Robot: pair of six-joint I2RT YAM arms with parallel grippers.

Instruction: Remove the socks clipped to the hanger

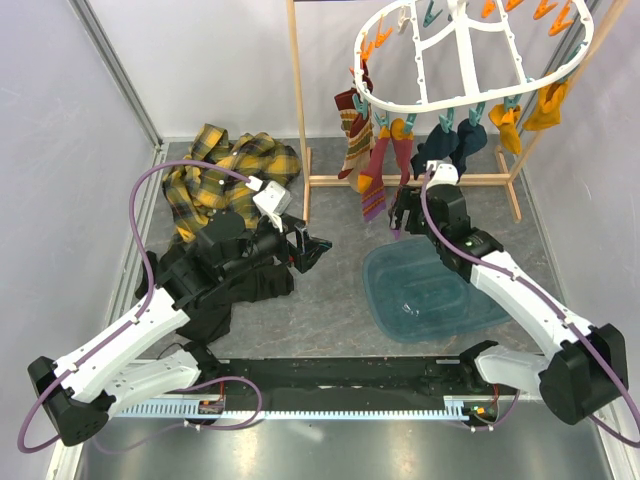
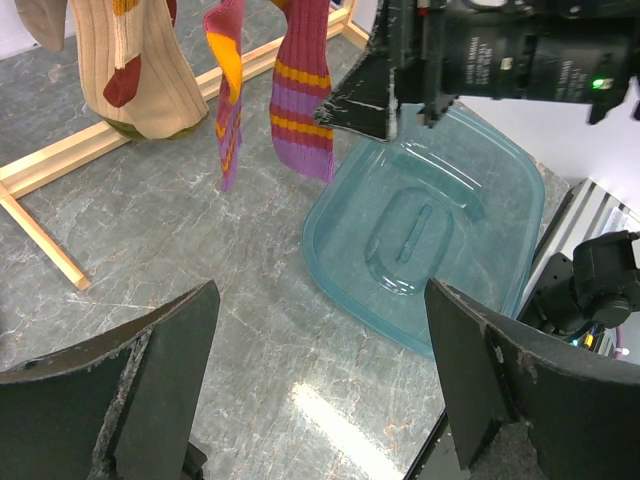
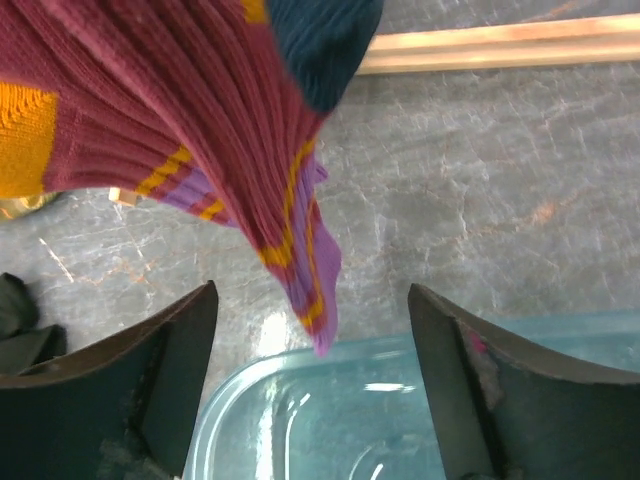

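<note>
Below the white oval plastic hanger [image 1: 420, 103], maroon striped fabric socks [image 1: 375, 170] hung clipped. The right gripper [image 1: 402, 216], fingers apart, sat under one, seemingly poised to pull it free. Farther from the hanger, the left gripper [image 1: 317, 249] gaped empty.

White hanger [image 1: 440, 101], orange and teal clips [image 1: 372, 45], maroon socks [image 3: 150, 90] striped orange and purple, mustard socks [image 1: 548, 105], navy socks [image 1: 452, 148], yellow plaid shirt [image 1: 225, 175]

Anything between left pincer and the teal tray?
No. Left wrist view shows only bare grey tabletop between the open left pincer and the teal tray.
</note>
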